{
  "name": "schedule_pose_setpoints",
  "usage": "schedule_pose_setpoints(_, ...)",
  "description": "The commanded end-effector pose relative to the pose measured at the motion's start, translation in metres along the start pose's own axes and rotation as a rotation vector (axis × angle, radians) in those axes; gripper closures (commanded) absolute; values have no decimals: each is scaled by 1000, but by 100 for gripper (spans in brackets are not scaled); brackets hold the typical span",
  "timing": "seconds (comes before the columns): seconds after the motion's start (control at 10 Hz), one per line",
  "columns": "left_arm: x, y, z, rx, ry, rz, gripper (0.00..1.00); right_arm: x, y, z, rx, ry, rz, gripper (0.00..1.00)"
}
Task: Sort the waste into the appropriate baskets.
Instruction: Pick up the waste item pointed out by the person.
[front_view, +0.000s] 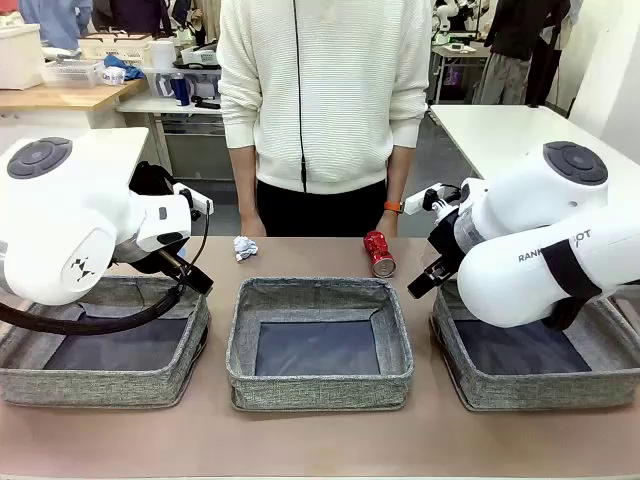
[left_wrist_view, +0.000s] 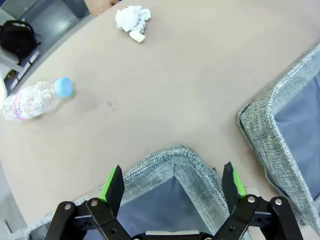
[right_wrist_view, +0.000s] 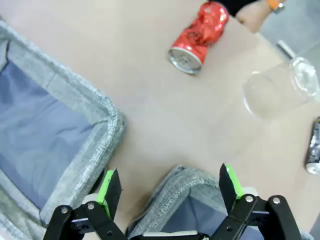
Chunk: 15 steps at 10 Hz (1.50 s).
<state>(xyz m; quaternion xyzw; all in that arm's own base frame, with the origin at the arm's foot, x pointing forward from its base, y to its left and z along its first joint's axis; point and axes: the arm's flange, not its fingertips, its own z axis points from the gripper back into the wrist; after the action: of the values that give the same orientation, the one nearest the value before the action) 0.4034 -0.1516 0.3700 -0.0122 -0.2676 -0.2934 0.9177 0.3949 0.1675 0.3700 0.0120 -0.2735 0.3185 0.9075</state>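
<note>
Hovering both arms over the outer bins, I find nothing sorted yet. The left gripper (left_wrist_view: 172, 175) hangs empty, jaws spread wide, above the far corner of the left grey woven fabric basket (left_wrist_view: 165, 160). The right gripper (right_wrist_view: 170, 175) hangs the same way over the right basket (right_wrist_view: 182, 182), with the middle basket (front_view: 320, 385) between them.

The waste lies beyond the baskets on the person's side, I judge so that each arm can reach out and carry back. The crumpled white paper ball (left_wrist_view: 132, 21) and the clear bottle with pink label and blue cap (left_wrist_view: 35, 99) are on my left. The red can (right_wrist_view: 198, 35), clear plastic cup (right_wrist_view: 280, 87) and dark blue can (right_wrist_view: 315, 147) are on my right.
</note>
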Motion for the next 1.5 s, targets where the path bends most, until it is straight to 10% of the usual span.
schedule_pose_setpoints(0.0, 0, 0, 0, 0, 0, 0, 0, 0, 0, 0, 0, 0, 0, 0)
schedule_pose_setpoints(1.2, 0, 0, 0, 0, 0, 1, 0, 0, 0, 0, 0, 1, 0, 0)
schedule_pose_setpoints(1.4, 4, -15, 97, -25, -78, -116, 0, 16, -2, 98, -99, -36, 45, 0)
